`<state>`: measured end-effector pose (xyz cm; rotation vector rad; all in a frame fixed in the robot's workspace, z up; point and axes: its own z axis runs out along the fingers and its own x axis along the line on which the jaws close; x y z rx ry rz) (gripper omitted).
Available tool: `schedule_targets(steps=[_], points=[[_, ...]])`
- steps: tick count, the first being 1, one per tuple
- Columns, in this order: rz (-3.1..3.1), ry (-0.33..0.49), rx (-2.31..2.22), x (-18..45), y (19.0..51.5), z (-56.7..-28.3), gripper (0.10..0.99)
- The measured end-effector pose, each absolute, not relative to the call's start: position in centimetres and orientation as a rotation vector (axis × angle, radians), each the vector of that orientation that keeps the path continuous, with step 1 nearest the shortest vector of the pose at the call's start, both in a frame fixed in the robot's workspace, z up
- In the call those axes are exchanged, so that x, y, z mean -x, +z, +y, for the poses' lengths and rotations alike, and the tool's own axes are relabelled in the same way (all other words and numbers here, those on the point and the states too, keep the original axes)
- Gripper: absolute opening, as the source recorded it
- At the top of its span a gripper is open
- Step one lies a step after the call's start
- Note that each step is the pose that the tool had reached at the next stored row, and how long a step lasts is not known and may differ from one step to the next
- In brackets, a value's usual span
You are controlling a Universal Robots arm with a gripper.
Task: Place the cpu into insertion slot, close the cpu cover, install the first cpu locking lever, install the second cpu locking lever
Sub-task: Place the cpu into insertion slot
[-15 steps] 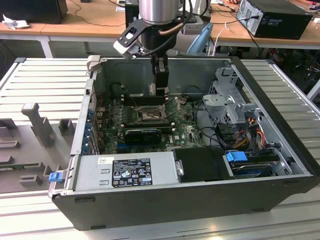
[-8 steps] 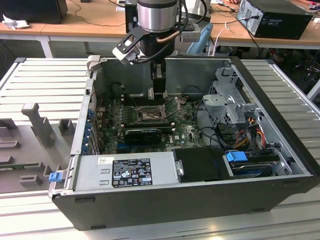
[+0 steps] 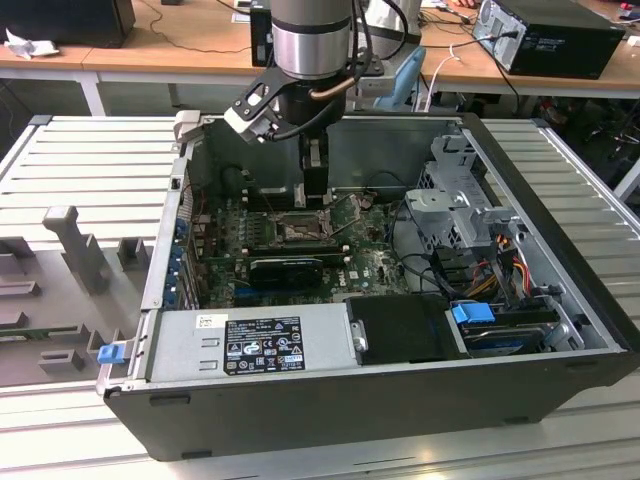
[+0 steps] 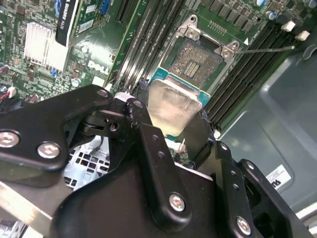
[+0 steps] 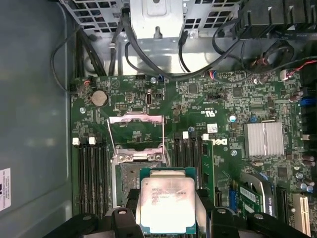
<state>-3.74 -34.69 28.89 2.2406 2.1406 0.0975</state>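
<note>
My gripper (image 4: pixel 172 126) is shut on the cpu (image 4: pixel 171 105), its black fingers (image 4: pixel 143 134) clamping two opposite edges of the chip. The cpu (image 5: pixel 168 206) is a silvery square on a green carrier edge, held level just above the motherboard. It hangs partly over the insertion slot (image 5: pixel 128 181), whose brownish contact field (image 4: pixel 200 62) lies bare beside the chip. The cpu cover (image 5: pixel 134 119) stands flipped open past the slot's far edge. A thin locking lever (image 4: pixel 267 48) sticks out, unlatched. In the exterior view the gripper (image 3: pixel 315 188) reaches down into the case over the slot (image 3: pixel 298 231).
The open computer case (image 3: pixel 560 190) walls in the work area. Memory slots (image 5: pixel 89 168) flank the socket on both sides. A finned heatsink (image 5: pixel 263 139), a black card (image 3: pixel 288 268), the power supply (image 3: pixel 250 345), the drive cage (image 3: pixel 450 200) and loose cables (image 5: pixel 148 64) crowd the board.
</note>
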Motion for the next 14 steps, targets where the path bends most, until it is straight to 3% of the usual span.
schedule_targets(steps=[14], points=[[2.208,0.1,-2.177,4.1,25.5,-34.5,0.529]])
